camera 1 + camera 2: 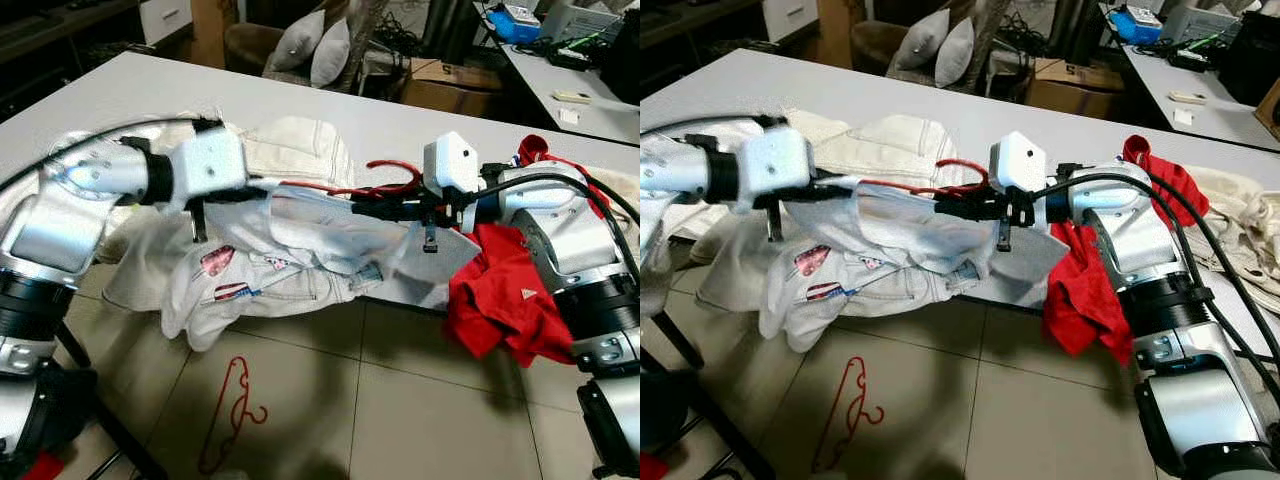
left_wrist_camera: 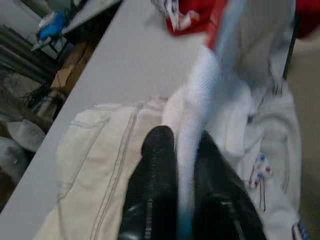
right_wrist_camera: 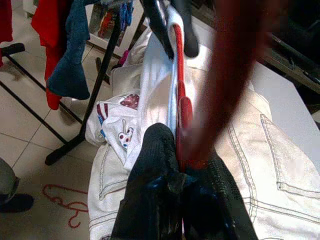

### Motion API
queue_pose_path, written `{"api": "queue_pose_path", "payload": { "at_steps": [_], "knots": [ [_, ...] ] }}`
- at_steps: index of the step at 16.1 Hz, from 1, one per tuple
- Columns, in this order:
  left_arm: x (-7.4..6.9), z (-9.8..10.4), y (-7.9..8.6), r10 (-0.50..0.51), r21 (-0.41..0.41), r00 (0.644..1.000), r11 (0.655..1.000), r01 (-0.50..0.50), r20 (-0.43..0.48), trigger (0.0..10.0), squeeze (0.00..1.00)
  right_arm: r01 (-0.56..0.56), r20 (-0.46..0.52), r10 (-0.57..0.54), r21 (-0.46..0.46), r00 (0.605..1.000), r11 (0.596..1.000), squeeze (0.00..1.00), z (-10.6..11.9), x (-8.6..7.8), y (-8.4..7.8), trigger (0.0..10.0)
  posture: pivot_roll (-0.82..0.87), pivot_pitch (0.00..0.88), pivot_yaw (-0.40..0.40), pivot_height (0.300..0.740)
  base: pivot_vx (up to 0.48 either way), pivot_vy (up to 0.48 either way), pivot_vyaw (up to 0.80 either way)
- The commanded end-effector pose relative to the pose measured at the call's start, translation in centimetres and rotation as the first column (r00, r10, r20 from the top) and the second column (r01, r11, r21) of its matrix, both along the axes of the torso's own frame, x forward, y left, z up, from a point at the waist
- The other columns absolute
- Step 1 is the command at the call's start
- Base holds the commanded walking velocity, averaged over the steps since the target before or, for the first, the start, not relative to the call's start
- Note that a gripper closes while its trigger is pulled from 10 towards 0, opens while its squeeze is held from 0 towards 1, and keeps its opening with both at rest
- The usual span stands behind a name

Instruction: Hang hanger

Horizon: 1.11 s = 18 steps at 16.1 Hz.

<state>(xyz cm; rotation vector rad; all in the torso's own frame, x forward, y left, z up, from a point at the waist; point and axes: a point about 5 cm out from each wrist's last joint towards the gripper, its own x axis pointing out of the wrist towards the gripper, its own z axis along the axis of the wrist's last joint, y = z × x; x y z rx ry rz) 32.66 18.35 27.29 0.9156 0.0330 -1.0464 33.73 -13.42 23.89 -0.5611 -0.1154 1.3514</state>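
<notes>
Gripping a fold of the white garment [image 1: 300, 235] between closed fingers [image 2: 157, 150], your left gripper [image 1: 262, 193] held the cloth up just above the surface [image 1: 130, 85] edge, as the left wrist view showed the fabric pinched between the two black tips. Your right gripper [image 1: 365, 208] faced it from the other side, its fingers [image 3: 155, 150] clamped on the red hanger [image 1: 385, 180] together with the same white cloth, so the garment stretched between both arms and its printed front sagged over the edge toward the floor [image 1: 400, 400]. The hanger's red wire curved up over the cloth between the two grippers. Beneath the garment lay cream jeans [image 1: 300, 145] spread flat on the surface, and a red shirt [image 1: 500, 290] draped off the edge just beside your right arm. A second red hanger [image 1: 232, 410] lay on the tiled floor below. A black clothes rack [image 3: 100, 75] with hanging garments stood beyond, seen from the right wrist.
</notes>
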Motion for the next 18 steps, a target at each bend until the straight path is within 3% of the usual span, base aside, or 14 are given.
{"api": "queue_pose_path", "payload": {
  "at_steps": [1, 2, 3, 4, 5, 6, 9, 12, 13, 15, 17, 18],
  "knots": [
    [-0.4, 1.4, -0.6, -0.047, -0.051, 0.998, 0.998, 0.049, 0.033, 10.0, 1.0, -0.004, 0.016, 0.004, -0.004, 1.0, 1.0, 0.0, 0.4, 0.0, -0.1, 0.0, 0.18, 0.0, -0.106, 0.74, 0.0, 0.0, 0.0],
    [-0.7, 2.0, -0.8, -0.072, -0.089, 0.996, 0.993, 0.076, 0.049, 10.0, 1.0, 0.001, 0.017, 0.0, -0.007, 1.0, 1.0, 0.0, 0.3, 0.1, -0.1, 0.0, 0.18, 0.0, -0.106, 0.74, 0.0, 0.0, 0.0],
    [-0.9, 2.5, -0.9, -0.094, -0.113, 0.993, 0.988, 0.102, 0.07, 10.0, 0.89, 0.005, 0.019, -0.005, -0.011, 1.0, 1.0, 0.0, 0.2, 0.1, -0.1, 0.0, 0.18, 0.0, -0.107, 0.74, 0.0, 0.0, 0.0],
    [-1.3, 2.7, -0.8, -0.119, -0.116, 0.991, 0.985, 0.125, 0.062, 10.0, 0.22, 0.008, 0.02, -0.008, -0.012, 1.0, 1.0, 0.0, 0.1, 0.1, -0.1, 0.0, 0.18, 0.0, -0.107, 0.74, 0.0, 0.0, 0.0],
    [-1.5, 2.8, -0.7, -0.134, -0.123, 0.989, 0.982, 0.14, 0.06, 10.0, 0.06, 0.01, 0.021, -0.01, -0.012, 1.0, 1.0, 0.0, 0.1, 0.1, -0.1, 0.0, 0.18, 0.0, -0.108, 0.74, 0.0, 0.0, 0.0],
    [-1.6, 2.8, -0.7, -0.138, -0.13, 0.989, 0.981, 0.145, 0.059, 10.0, 0.0, 0.011, 0.022, -0.011, -0.012, 1.0, 1.0, 0.0, 0.1, 0.1, -0.1, 0.0, 0.18, 0.0, -0.108, 0.74, 0.0, 0.0, 0.0],
    [-2.0, 2.7, -0.8, -0.147, -0.217, 0.987, 0.964, 0.157, 0.058, 10.0, 0.0, 0.015, 0.028, -0.015, -0.013, 1.0, 1.0, 0.0, 0.0, 0.2, 0.0, 0.0, 0.19, 0.0, -0.112, 0.74, 0.0, 0.0, 0.0],
    [-1.8, 2.9, 0.1, 0.042, -0.366, 0.99, 0.931, 0.01, 0.135, 10.0, 0.0, 0.026, 0.044, -0.025, -0.008, 0.999, 1.0, 0.0, 0.2, 0.3, 0.1, 0.0, 0.19, 0.0, -0.104, 0.74, 0.0, 0.0, 0.0],
    [-1.7, 2.9, 0.6, 0.108, -0.423, 0.988, 0.905, -0.051, 0.114, 10.0, 0.0, 0.033, 0.05, -0.033, -0.004, 0.998, 0.999, 0.0, 0.2, 0.4, 0.1, 0.0, 0.19, 0.0, -0.102, 0.74, 0.0, 0.0, 0.0],
    [-2.2, 3.1, 3.4, 0.351, -0.573, 0.931, 0.786, -0.231, 0.105, 10.0, 0.0, 0.104, 0.107, -0.108, 0.039, 0.988, 0.994, 0.0, 0.8, 0.7, -0.2, 0.0, 0.19, 0.0, -0.101, 0.74, 0.0, 0.0, 0.0],
    [-3.4, 1.8, 4.6, 0.425, -0.56, 0.903, 0.763, -0.322, 0.06, 10.0, 0.0, 0.137, 0.124, -0.146, 0.076, 0.982, 0.988, 0.0, 1.3, 0.7, -0.6, 0.0, 0.19, 0.0, -0.108, 0.74, 0.0, 0.0, 0.0],
    [-4.8, 0.4, 5.3, 0.461, -0.543, 0.887, 0.753, -0.373, 0.03, 10.0, 0.0, 0.149, 0.132, -0.161, 0.095, 0.978, 0.984, 0.0, 1.7, 0.6, -0.8, 0.0, 0.19, 0.0, -0.112, 0.74, 0.0, 0.0, 0.0]
  ]
}}
